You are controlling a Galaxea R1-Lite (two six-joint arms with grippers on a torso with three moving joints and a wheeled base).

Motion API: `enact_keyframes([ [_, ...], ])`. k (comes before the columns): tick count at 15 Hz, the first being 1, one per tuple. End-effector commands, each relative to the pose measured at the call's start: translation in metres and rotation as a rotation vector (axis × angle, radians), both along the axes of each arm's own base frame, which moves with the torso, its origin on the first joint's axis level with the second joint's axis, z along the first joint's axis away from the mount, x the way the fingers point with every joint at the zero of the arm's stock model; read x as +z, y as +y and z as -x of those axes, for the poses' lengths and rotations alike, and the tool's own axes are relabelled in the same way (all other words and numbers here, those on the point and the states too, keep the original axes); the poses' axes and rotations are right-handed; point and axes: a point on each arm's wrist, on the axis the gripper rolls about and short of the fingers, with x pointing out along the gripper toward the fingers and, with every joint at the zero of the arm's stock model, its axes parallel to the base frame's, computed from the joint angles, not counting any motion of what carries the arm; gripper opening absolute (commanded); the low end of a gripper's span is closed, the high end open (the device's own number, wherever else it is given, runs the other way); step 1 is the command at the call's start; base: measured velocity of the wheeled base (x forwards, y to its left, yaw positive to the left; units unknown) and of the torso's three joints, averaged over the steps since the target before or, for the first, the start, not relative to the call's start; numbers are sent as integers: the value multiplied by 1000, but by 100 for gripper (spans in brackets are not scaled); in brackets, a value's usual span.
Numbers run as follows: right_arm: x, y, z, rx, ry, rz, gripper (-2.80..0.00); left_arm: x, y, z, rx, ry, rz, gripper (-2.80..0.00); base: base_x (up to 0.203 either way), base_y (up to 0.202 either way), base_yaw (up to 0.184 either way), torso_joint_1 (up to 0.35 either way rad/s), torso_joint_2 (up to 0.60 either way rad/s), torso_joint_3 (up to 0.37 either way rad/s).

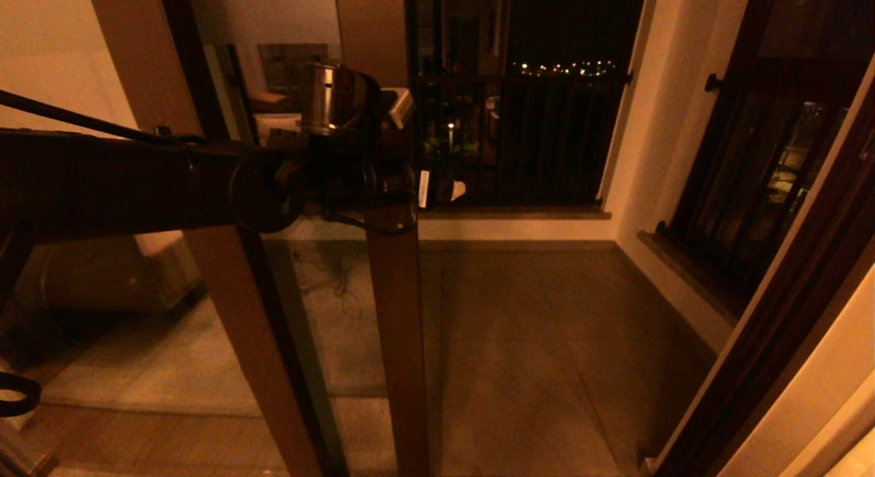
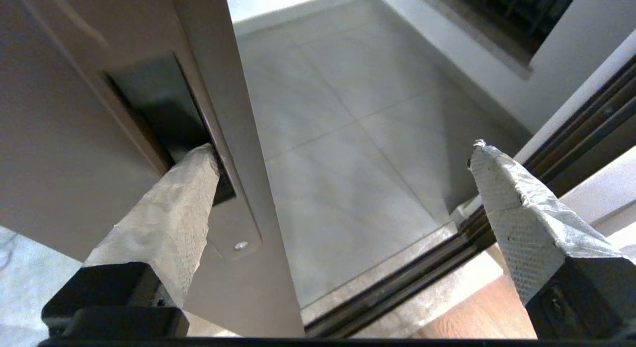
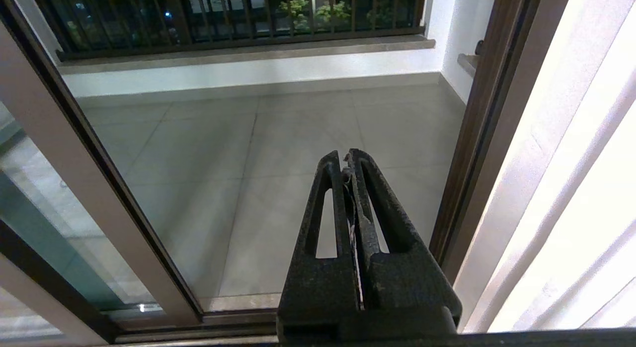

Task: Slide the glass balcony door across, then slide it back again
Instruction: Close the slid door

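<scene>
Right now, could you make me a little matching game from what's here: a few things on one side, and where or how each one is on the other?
Things:
1. left gripper
2. right gripper
3. door
4. railing

States:
A. shut, holding nothing, over the floor tiles
B. slid partly across, doorway open beside it
C. open, one finger in the handle slot
D. dark bars at the balcony's far end

Pairs: 1-C, 2-A, 3-B, 4-D

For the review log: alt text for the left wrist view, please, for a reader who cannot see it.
The left gripper is open, one fingertip tucked into the dark handle slot of the glass balcony door, the other out in the open doorway. Past the door's edge lie the pale balcony floor tiles and the dark floor track.
</scene>
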Motion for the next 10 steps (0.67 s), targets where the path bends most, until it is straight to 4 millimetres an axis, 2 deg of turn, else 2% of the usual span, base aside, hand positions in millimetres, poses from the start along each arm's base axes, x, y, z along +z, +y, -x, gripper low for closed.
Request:
enact_keyframes([
  [1, 0, 0, 0, 0, 1, 0, -280, -1, -7, 0, -18, -1, 3, 0, 0, 0, 0, 0, 0, 0],
  [10, 0, 0, 0, 0, 1, 0, -280, -2, -26, 6, -64, -10, 1, 0, 0, 0, 0, 0, 0, 0],
])
